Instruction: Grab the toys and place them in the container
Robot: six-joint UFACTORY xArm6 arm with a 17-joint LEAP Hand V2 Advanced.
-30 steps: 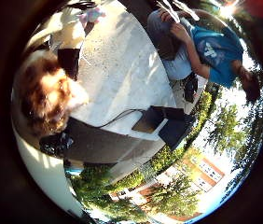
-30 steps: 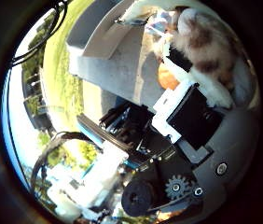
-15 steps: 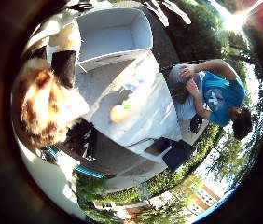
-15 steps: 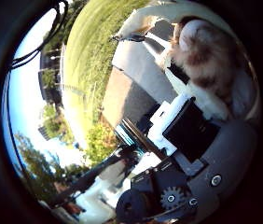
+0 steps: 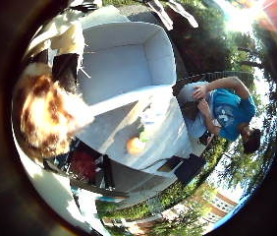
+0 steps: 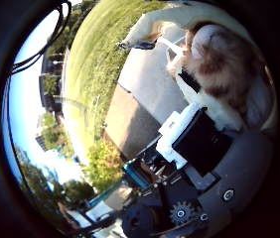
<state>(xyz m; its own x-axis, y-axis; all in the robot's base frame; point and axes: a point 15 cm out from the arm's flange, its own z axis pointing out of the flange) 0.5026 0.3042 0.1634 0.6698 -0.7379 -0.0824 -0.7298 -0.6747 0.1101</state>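
I see the hand point(image 6: 194, 148) wrapped around a furry brown-and-white plush toy point(image 5: 47, 115), held close against the palm. Beyond it sits the white table point(image 5: 173, 135) with the open white container point(image 5: 124, 64) at one end (nothing visible inside). An orange toy point(image 5: 135, 145) lies on the tabletop. Grass point(image 6: 98, 59) and trees surround us.

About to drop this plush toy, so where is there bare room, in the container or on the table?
The white container looks bare inside, wall to wall: the best spot. On the table, the grey stretch between the container's near wall and the orange toy is free. Around that toy and the pale items beside it, it is crowded. The hand holds the plush toy.
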